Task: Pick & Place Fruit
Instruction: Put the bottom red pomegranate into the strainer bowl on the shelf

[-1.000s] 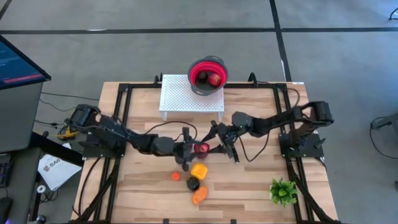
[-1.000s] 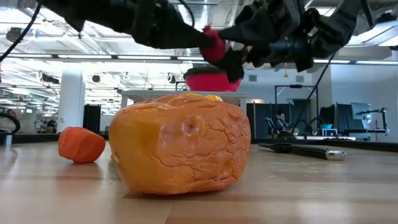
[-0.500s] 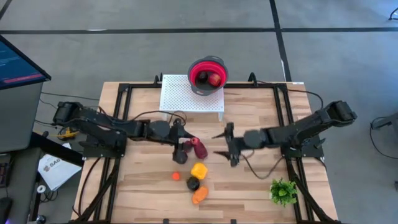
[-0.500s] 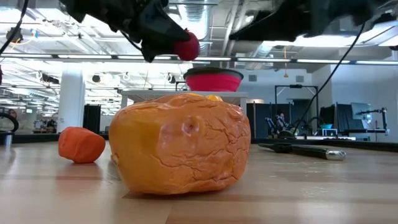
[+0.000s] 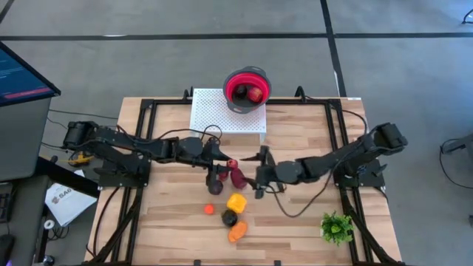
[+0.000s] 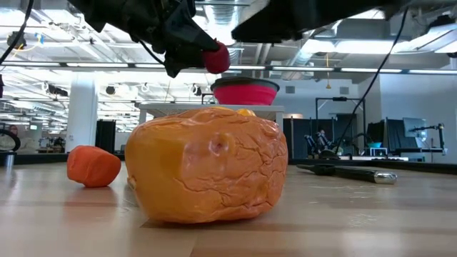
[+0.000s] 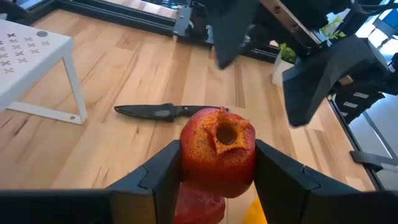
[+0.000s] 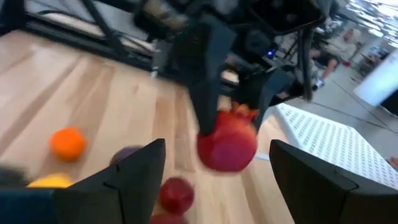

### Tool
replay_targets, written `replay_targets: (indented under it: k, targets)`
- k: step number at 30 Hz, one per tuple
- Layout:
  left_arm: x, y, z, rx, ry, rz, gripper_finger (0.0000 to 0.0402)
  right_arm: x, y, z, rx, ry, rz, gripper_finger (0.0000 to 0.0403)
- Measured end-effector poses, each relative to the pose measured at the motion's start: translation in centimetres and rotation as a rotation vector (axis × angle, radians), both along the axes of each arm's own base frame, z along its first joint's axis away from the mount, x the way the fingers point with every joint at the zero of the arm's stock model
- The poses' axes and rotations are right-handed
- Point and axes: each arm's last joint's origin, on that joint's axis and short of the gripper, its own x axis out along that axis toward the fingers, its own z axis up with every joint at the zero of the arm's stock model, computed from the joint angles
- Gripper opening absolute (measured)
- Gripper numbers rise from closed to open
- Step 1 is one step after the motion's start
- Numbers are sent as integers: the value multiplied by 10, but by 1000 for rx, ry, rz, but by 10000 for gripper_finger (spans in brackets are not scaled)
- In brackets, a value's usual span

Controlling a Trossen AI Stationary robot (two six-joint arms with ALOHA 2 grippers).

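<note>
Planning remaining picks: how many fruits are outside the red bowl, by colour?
Red: 3, pomegranate, two red fruits
Purple: 1, purple fruit
Yellow: 1, yellow fruit
Orange: 2, small orange fruit, large orange fruit
Black: 1, black fruit
Total: 8

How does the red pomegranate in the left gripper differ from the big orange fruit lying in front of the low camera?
The pomegranate is red, with an open crown at its end; the orange fruit is orange, with a wrinkled, veined skin.

The pomegranate is held above the table, clamped between the left gripper's fingers; the orange fruit rests on the wooden table, and no gripper touches it.

Both are rounded toy fruits.
</note>
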Motion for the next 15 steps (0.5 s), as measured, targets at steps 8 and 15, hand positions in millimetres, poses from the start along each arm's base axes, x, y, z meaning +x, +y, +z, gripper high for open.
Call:
replay_targets:
  k: [8,15]
  targets:
    - [0,0,0,2,1,-1,168,26,-10,-1,-17,89,-37,282]
    - [0,0,0,25,0,-11,168,28,-8,0,-15,100,-22,282]
